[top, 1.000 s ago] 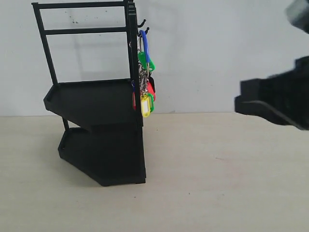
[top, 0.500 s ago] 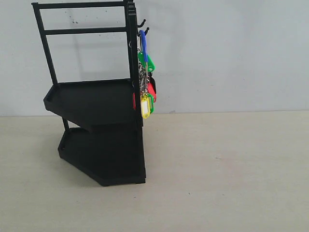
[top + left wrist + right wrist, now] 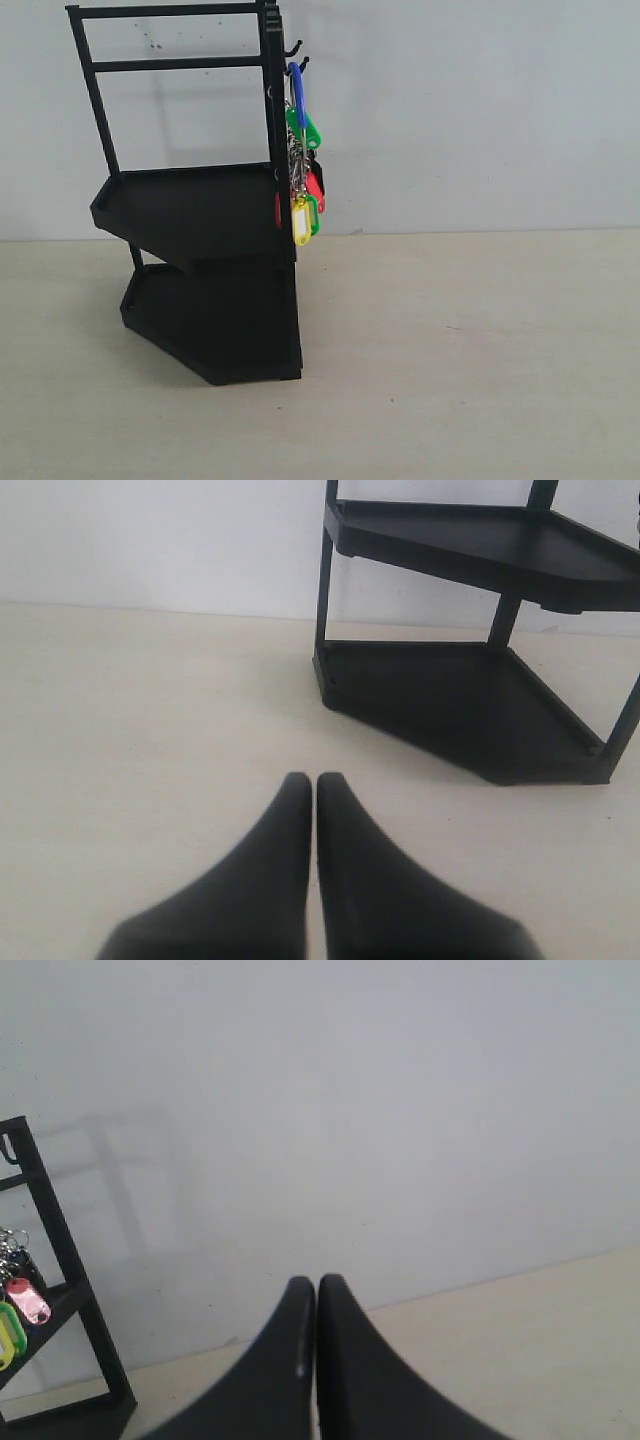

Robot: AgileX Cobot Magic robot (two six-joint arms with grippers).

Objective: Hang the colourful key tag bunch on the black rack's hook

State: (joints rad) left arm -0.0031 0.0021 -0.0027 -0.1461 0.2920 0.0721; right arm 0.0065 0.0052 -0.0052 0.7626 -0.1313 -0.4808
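The colourful key tag bunch (image 3: 303, 170) hangs by its blue loop from a hook at the top right corner of the black rack (image 3: 205, 260); green, red and yellow tags dangle beside the upper tray. Neither arm shows in the exterior view. My left gripper (image 3: 312, 785) is shut and empty above the table, well short of the black rack (image 3: 470, 700). My right gripper (image 3: 316, 1285) is shut and empty too, facing the wall, with the rack's edge (image 3: 70, 1260) and a few tags of the key tag bunch (image 3: 22, 1305) far off to one side.
The beige table (image 3: 450, 340) stretches to the right of the rack and in front of it. A pale wall (image 3: 470, 110) stands close behind the rack.
One second ago a black arm filled the right edge of the exterior view; it has since left that view. The key tag bunch still hangs on the hook, unmoved.
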